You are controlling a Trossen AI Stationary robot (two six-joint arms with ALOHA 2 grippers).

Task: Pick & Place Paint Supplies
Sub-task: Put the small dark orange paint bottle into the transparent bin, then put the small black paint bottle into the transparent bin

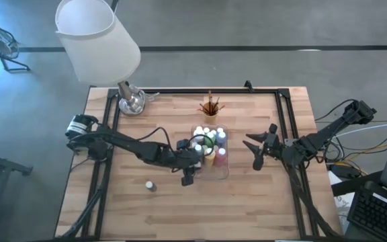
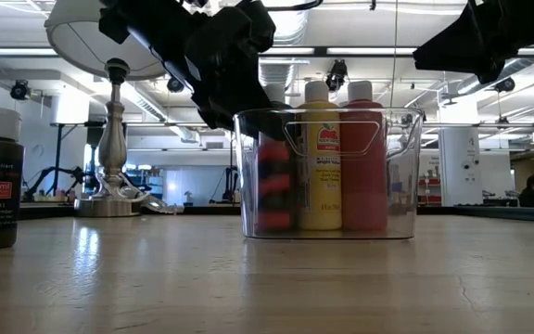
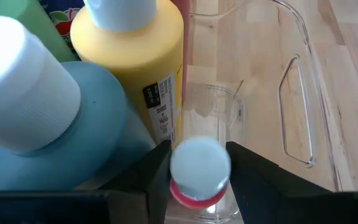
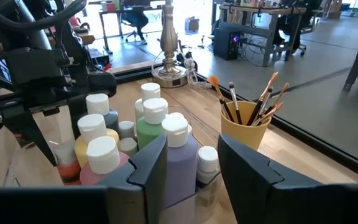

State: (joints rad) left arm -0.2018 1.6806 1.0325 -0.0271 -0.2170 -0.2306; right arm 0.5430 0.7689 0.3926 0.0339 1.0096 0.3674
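A clear plastic tray at the table's middle holds several small paint bottles, among them a yellow one, a green one and a purple one. My left gripper reaches down into the tray's near left corner and is shut on a little red bottle with a white cap. My right gripper hovers open just right of the tray, touching nothing. Thin brushes stand in a yellow cup behind the tray. One dark brown bottle stands alone on the table, near left. My left gripper pinches the red bottle at its white cap between the two fingers, coming from above and pointing down into the tray. The bottle stays upright between them, beside the yellow bottle. Whether its base stands on the tray floor does not show.
A table lamp with a white shade and a metal foot stands at the far left corner. Black frame rails run along the table's sides. Bare wood lies near the front edge. A person sits far off in the room.
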